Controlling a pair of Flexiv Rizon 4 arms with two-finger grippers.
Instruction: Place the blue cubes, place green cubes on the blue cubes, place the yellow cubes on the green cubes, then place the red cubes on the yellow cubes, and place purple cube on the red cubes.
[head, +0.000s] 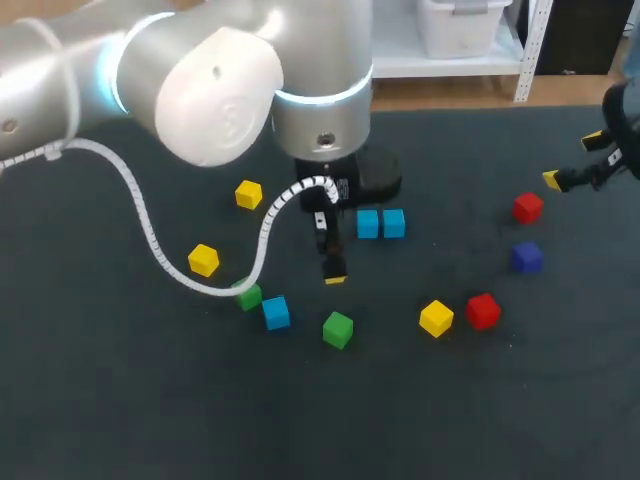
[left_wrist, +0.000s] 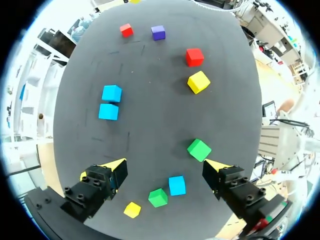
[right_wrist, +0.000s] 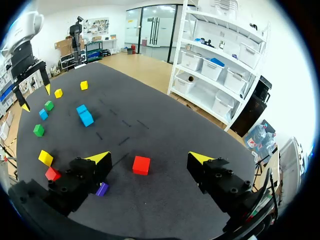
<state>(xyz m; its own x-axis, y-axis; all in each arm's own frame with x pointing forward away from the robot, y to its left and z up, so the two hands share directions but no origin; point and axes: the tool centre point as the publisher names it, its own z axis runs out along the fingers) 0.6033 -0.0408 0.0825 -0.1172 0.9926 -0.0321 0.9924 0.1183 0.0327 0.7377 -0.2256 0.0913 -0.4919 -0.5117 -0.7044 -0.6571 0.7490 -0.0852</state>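
You have a pair of blue cubes (head: 367, 224) almost touching side by side near the middle of the table (head: 120, 400). A third blue cube (head: 276, 313) lies just beside one green cube (head: 248, 296), with the other green cube (head: 338, 329) close by. Your left gripper (left_wrist: 165, 165) hangs above these three, fingers spread wide, holding nothing. Your right gripper (right_wrist: 150, 158) is released too, over a red cube (right_wrist: 141, 165) at the table's right, its fingers apart from it, with the purple cube (right_wrist: 102, 189) near.
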